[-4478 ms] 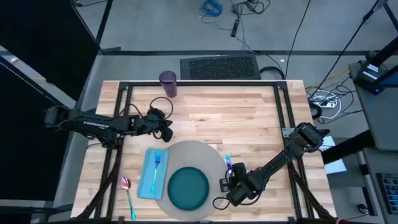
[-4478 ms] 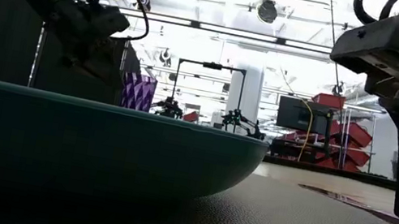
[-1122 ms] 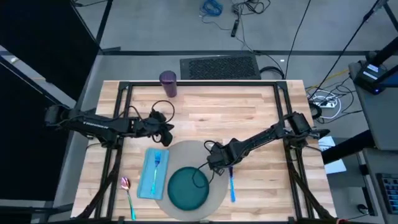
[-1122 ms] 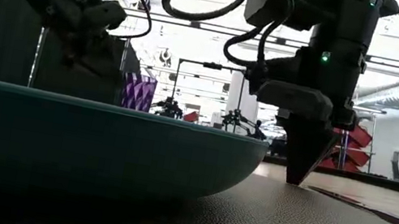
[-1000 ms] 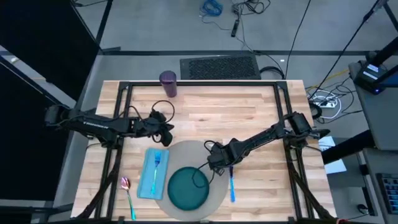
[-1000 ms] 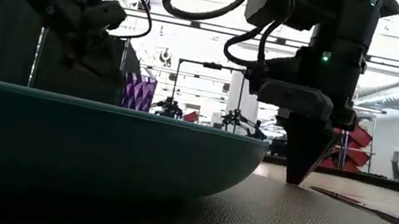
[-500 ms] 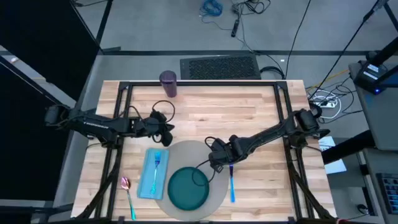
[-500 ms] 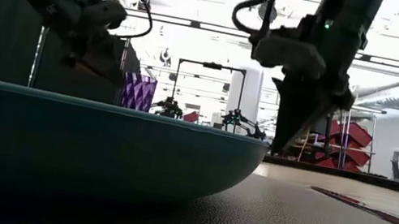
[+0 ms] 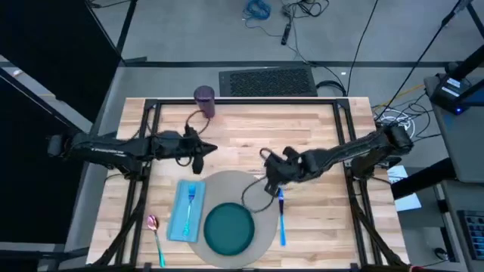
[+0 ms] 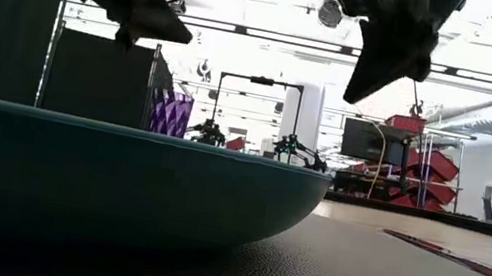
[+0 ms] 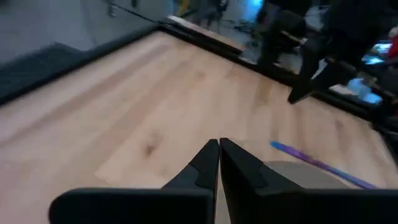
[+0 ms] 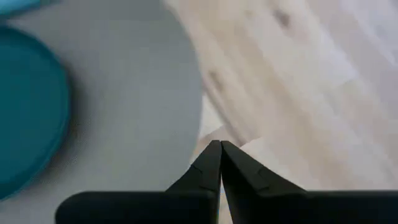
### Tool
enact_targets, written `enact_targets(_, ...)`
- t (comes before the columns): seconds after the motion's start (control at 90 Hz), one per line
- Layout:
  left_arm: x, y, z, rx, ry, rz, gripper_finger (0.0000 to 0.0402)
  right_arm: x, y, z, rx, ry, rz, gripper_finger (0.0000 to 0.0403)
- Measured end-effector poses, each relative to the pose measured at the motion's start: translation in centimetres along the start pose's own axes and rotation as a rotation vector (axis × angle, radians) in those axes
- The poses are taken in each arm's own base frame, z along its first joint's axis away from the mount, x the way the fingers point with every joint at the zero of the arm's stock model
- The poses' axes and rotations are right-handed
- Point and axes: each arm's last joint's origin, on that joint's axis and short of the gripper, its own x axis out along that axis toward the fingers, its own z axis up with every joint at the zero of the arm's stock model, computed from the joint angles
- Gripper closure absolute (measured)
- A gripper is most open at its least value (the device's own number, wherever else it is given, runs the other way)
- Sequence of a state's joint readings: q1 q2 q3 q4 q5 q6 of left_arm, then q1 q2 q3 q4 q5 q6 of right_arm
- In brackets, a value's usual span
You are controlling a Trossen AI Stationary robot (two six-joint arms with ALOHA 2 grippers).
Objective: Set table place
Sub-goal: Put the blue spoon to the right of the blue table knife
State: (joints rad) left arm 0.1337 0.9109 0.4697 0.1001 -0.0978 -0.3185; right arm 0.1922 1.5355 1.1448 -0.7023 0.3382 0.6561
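Remaining pieces judged to be the cup (image 9: pixel 204 101) at the far left of the table (image 9: pixel 302 132) and the spoon (image 9: pixel 155 236) at the near left, long axis near-far, bowl at the far end. Cup looks light, rigid, slippery: best taken around the wall. Knife (image 9: pixel 281 219) lies near-far, right of the plate (image 9: pixel 229 229) on the mat (image 9: pixel 234 185). Left gripper (image 9: pixel 209 149) and right gripper (image 9: pixel 269 179) are both seen with fingers together, nothing held.
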Motion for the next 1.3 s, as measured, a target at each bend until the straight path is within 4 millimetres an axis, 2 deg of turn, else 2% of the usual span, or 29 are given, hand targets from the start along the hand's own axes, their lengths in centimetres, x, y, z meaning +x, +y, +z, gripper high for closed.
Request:
enact_targets(0.078,-1.0,1.3,-0.1,-0.029,0.042,0.080,0.0402,0.8,-1.6,0.0,0.011,-0.059,0.059,0.0403)
enact_targets(0.189,-2.3,2.2,-0.2,-0.092,0.072,0.131,0.0402,2.1,-2.9,0.2,0.008,-0.186,0.256,0.0403)
enact_targets(0.356,-4.0,1.3,-0.9,-0.180,0.180,-0.046,0.0402,3.0,-3.2,0.5,0.015,-0.392,0.413,0.0403)
enact_targets(0.5,-4.6,-0.3,-1.6,-0.267,0.284,-0.206,0.0402,2.8,-3.0,0.6,0.002,-0.436,0.433,0.0403)
enact_targets(0.622,-4.9,-2.0,-2.3,-0.362,0.362,-0.279,0.0402,2.6,-2.8,0.8,0.009,-0.455,0.457,0.0403)
enact_targets(0.789,-5.7,-4.3,-3.1,-0.541,0.478,-0.363,0.0402,2.5,-1.9,0.0,-0.027,-0.409,0.491,0.0403)
enact_targets(1.111,-7.6,-8.3,-5.5,-0.822,0.632,-0.309,0.0402,1.7,0.3,-1.9,-0.121,-0.367,0.530,0.0403)
enact_targets(1.2,-7.9,-9.6,-5.8,-0.825,0.616,-0.289,0.0402,1.5,0.8,-2.3,-0.158,-0.367,0.542,0.0403)
enact_targets(1.3,-8.4,-11.5,-4.7,-0.773,0.562,-0.294,0.0402,1.4,1.2,-2.7,-0.185,-0.362,0.547,0.0403)
